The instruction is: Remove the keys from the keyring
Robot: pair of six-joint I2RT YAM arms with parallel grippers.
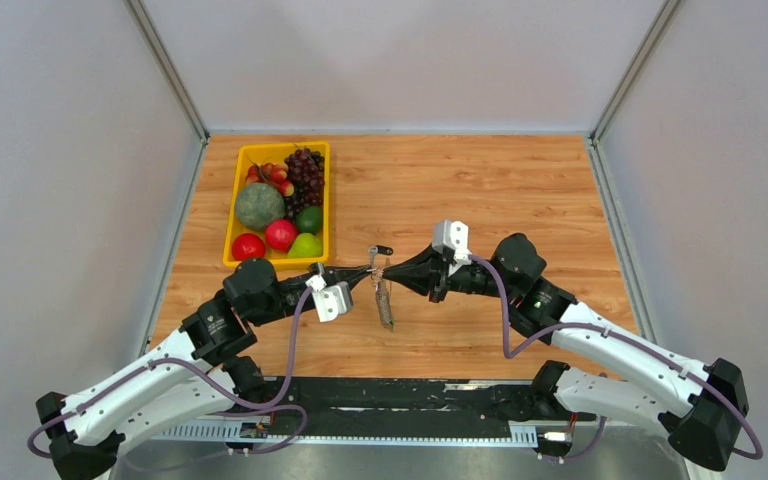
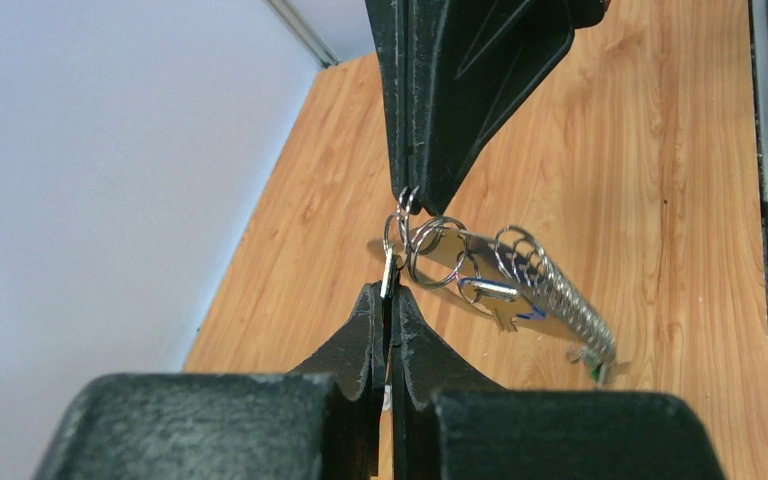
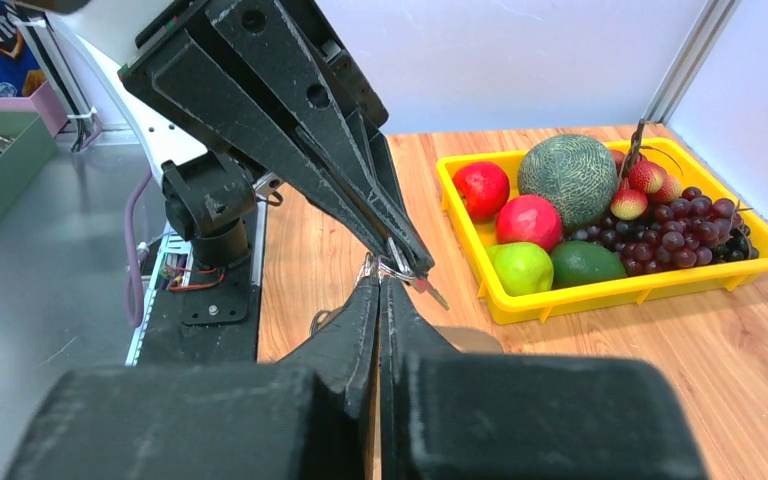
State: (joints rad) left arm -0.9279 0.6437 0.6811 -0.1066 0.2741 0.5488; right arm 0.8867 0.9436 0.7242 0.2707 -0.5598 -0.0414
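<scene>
Two arms, top view: left arm [image 1: 210,330] and right arm [image 1: 560,310] meet tip to tip at frame centre.
Open room, top view: bare tabletop [image 1: 520,190] lies above and to the right of the meeting point. Walls line its left, right and far edges. A black base rail [image 1: 400,395] runs along the lower edge.
Tray, top view: yellow tray [image 1: 282,147] sits at the tabletop's upper left, well apart from the tips. It holds a melon [image 1: 259,205], grapes [image 1: 306,175], red fruits [image 1: 280,235] and green fruits [image 1: 307,245].
Keyring, top view: keyring [image 1: 386,303] hangs just below the tips; a black-headed key [image 1: 382,250] is just above.
Jaws, left wrist view: left jaws at lower centre are pressed together, pinching a silver key blade [image 2: 390,272]. Right jaws come from the top, pressed together on a split ring [image 2: 406,205].
Coil, left wrist view: keyring slants toward the lower right.
Right wrist view: right jaws are pressed together at lower centre, and left jaws reach in from the upper left. The tray is at right, and a grey metal surface [image 3: 40,280] borders the tabletop at left.
</scene>
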